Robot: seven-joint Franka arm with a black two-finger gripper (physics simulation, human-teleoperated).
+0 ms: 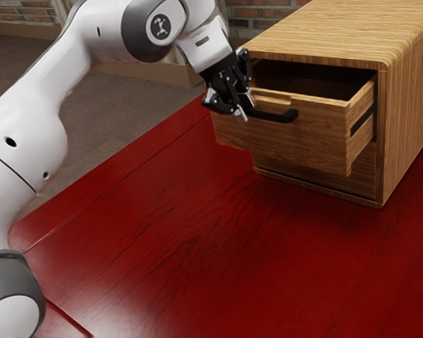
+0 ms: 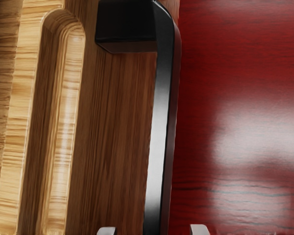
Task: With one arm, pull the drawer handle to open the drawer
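Note:
A wooden cabinet (image 1: pixel 402 105) stands on the red table (image 1: pixel 197 232) at the exterior view's right. Its upper drawer (image 1: pixel 303 137) is slid partway out, with its dark inside showing above the front panel. A black bar handle (image 1: pixel 275 115) runs across the drawer front. My black gripper (image 1: pixel 235 108) is at the end of the handle nearer the arm. In the wrist view the handle (image 2: pixel 161 122) runs between my two fingertips (image 2: pixel 107 230), with a gap on each side, so the gripper is open around it. The drawer front (image 2: pixel 112 147) lies behind the bar.
The cabinet body under the drawer (image 1: pixel 317 176) rests flat on the table. The wide red tabletop (image 2: pixel 235 122) stretches in front of the drawer. A brick wall (image 1: pixel 28 10) and a grey floor (image 1: pixel 120 105) lie beyond the table's far edge.

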